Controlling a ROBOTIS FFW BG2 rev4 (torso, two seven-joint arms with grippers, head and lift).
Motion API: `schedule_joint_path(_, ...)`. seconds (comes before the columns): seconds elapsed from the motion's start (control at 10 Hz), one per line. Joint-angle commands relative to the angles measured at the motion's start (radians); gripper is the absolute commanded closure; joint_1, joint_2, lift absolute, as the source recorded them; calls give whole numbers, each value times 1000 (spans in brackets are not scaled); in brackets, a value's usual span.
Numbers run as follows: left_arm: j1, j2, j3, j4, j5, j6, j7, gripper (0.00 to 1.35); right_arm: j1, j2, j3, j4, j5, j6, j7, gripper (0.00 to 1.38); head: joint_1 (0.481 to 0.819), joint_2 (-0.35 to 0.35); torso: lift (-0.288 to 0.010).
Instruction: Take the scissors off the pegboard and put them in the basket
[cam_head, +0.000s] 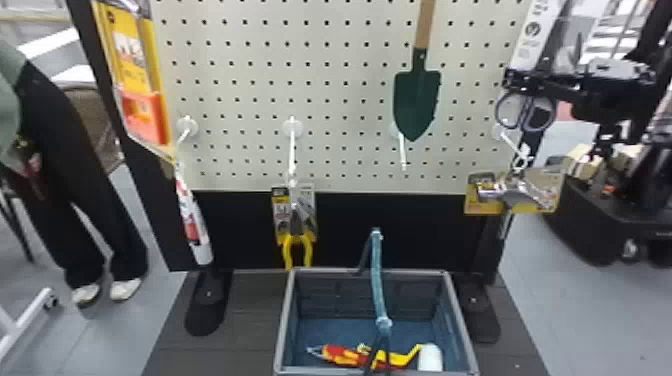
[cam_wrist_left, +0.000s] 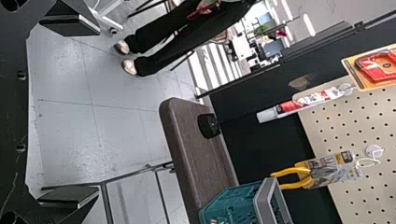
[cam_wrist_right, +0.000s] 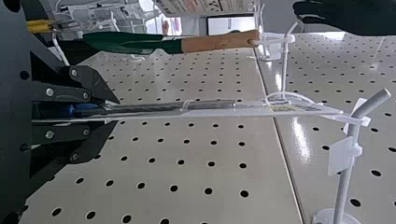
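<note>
Head view: R tool (cam_head: 522, 82) clamped round pkg'd scissors (cam_head: 531, 112), handles (cam_head: 552, 116) just below.

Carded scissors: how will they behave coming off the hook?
The scissors will likely act stiff: their backing card runs straight beyond the right end effector. The thin tie loop looks flexible and might catch on the bent tip of the hook.

Scissors (cam_wrist_right: 205, 106) carded, blue hndls (cam_wrist_right: 74, 110) dn, on pegbd (cam_head: 340, 65); basket (cam_head: 330, 296) upright below.

A green trowel (cam_head: 416, 105) and yellow-handled pliers (cam_head: 297, 242) hang well apart.
</note>
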Motion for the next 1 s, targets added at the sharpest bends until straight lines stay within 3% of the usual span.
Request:
schedule_joint_path(0.0, 0, 0, 0, 0, 0, 1, 0, 101, 0, 0, 0, -2, -2, 0, 0, 1248, 549, 0, -100)
schedule_joint_path(0.9, 2, 2, 3, 0, 3, -2, 0, 101, 7, -12, -17, -61, -21, 17, -12, 1248, 549, 0, -100)
